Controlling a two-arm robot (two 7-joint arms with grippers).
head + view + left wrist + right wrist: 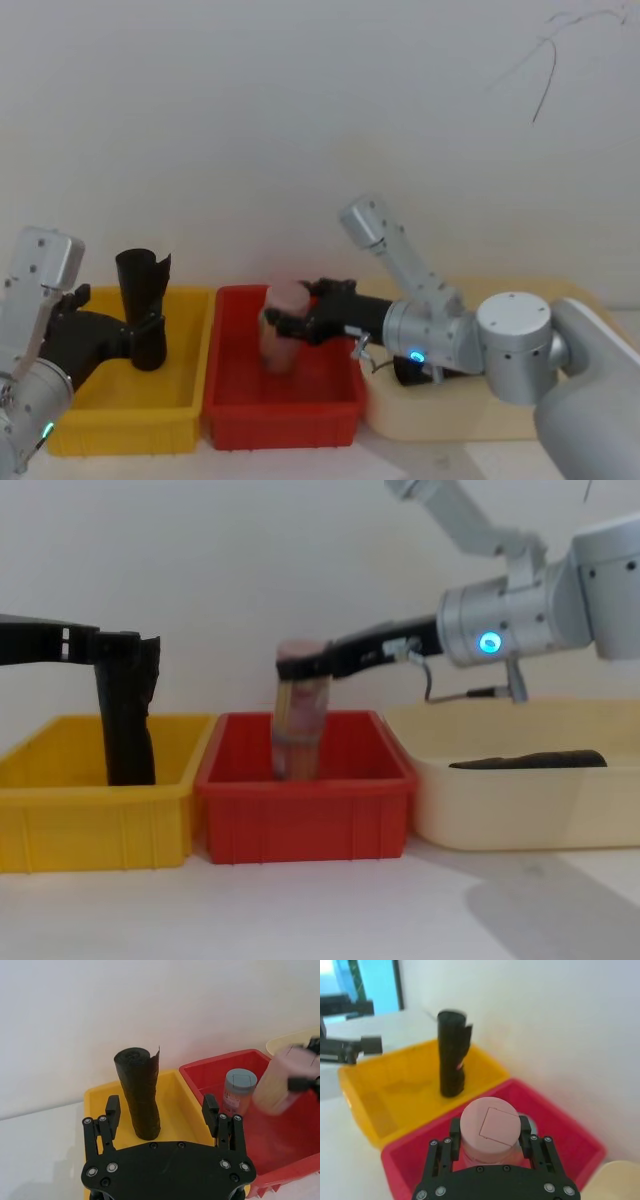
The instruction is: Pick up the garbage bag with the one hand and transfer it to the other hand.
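1. The left gripper [161, 1106] is spread, a finger on either side of the bag [138, 1092].
2. The bag stands upright in the yellow bin [95, 1105], with bare floor around it.
3. The right gripper [300, 665] pinches a pink-capped can [487, 1127] over the red bin [300, 820].
4. The right wrist view shows a red mark on the bag. The chest view shows a dark strip [530, 760] in the cream tray [500, 810].

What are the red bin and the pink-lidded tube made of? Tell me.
The red bin looks like moulded plastic: one even colour, a slight sheen, a thick rim. The tube has a matte pink lid, probably plastic. Its body could be card or plastic, and is too blurred to tell.
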